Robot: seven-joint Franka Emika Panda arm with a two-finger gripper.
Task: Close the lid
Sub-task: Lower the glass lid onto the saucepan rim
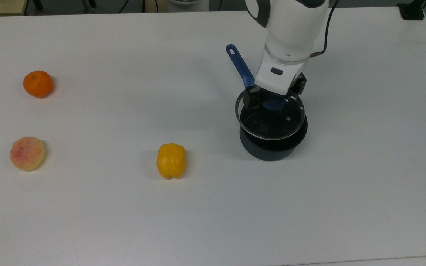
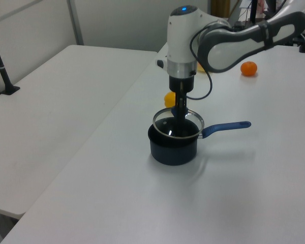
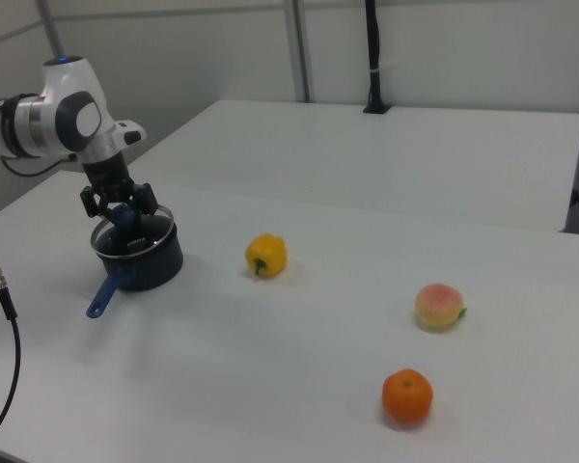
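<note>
The lid, clear glass with a metal rim and a blue knob, hangs level just above the dark saucepan. It sits slightly toward the pan's blue handle in the top view. My gripper is shut on the lid's knob from above. In the left view the lid floats over the saucepan rim under the gripper. The right view shows the gripper holding the lid over the saucepan.
A yellow pepper lies to the top view's left of the pan. An orange and a peach lie far at the top view's left. A second white table adjoins at the left view's left.
</note>
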